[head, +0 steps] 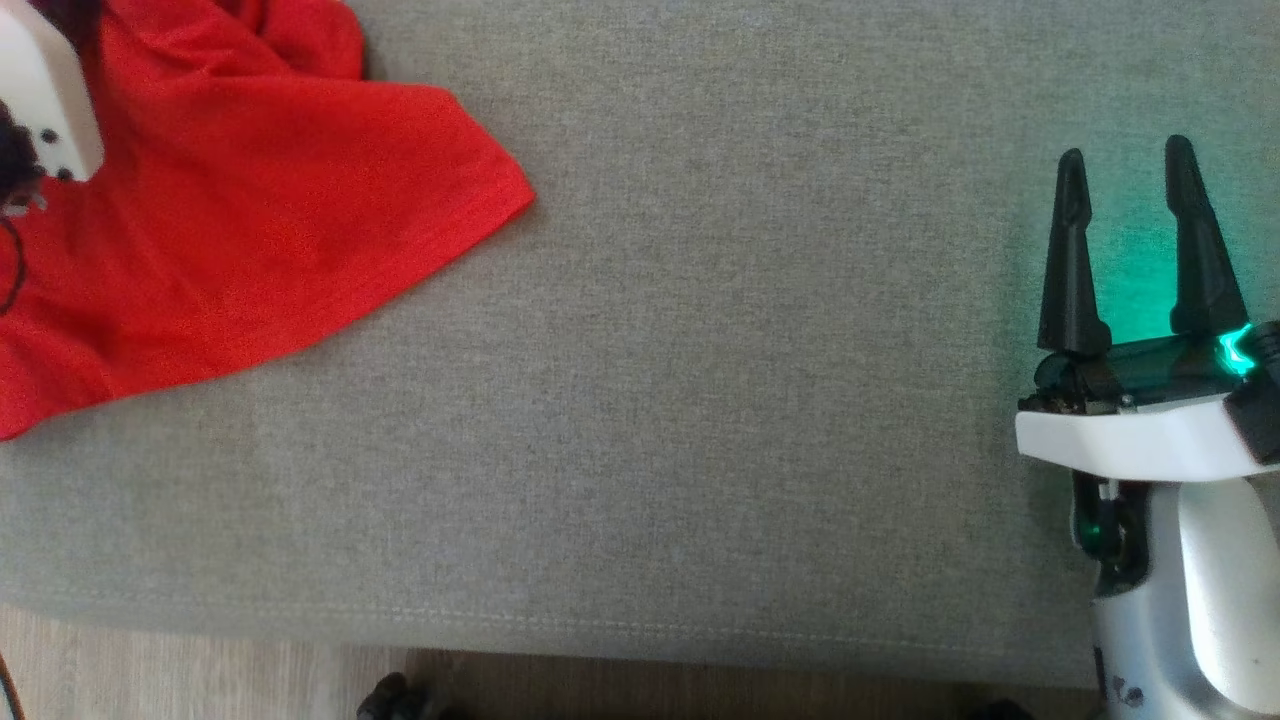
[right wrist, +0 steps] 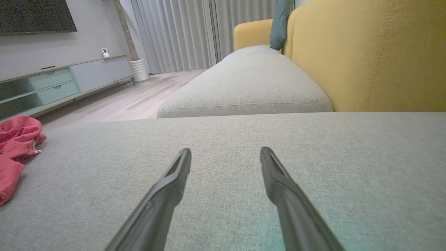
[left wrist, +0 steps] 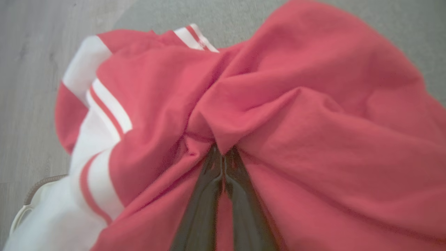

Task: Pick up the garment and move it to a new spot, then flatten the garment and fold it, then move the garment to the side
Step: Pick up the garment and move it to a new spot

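On the sofa [head: 700,400], the garment [head: 250,230] is pinched by the closed left hand [left wrist: 223,153]; the right hand [head: 1126,150] is held open, empty.

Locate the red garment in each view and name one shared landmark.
Head view: garment upper left.
Left wrist view: garment across most of the picture, pinched by the left gripper.
Right wrist view: garment at the left edge.
Shared landmark: grey sofa cushion.
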{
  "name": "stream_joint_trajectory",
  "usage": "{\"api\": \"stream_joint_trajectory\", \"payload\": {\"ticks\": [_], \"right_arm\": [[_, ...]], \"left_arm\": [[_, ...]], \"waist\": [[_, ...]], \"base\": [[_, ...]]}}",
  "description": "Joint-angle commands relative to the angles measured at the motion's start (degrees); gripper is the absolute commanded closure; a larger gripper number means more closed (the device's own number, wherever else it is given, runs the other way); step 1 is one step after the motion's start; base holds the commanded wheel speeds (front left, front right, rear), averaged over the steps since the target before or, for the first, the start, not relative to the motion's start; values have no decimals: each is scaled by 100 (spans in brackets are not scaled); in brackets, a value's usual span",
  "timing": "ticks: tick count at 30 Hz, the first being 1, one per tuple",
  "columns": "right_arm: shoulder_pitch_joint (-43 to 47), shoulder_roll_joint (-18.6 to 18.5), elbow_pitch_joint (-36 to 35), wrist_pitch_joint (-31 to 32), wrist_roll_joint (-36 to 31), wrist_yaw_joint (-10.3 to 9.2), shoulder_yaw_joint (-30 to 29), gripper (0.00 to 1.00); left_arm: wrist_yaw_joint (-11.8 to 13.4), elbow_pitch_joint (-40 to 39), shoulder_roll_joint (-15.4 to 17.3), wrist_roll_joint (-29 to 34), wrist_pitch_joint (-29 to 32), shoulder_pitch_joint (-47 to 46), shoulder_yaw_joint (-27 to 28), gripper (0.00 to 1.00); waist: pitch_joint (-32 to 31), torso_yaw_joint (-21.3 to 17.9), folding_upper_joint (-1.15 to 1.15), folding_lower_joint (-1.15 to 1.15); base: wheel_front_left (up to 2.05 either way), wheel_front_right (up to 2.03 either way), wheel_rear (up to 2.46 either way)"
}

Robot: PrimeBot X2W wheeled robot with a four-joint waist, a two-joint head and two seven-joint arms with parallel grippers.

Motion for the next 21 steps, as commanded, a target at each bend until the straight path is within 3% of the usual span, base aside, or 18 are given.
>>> {"api": "stream_joint_trajectory", "payload": {"ticks": [1,16,21], "right_arm": [[-75,-26,-164,-36,51,44,133,0],[16,-26,165,-36,457,44,219,0],[120,-26,258,-36,618,44,233,0]], "left_arm": [[10,43,359,-34,-222,-345,211,100],[19,173,288,-172,-1676,-645,362,100],[158,-137,362,-171,-2087,-660,486,100]], "waist": [[-51,4,0,0],[-1137,96,0,0],[-1538,89,0,0]], "base": [[0,0,0],[0,0,0],[0,0,0]]}}
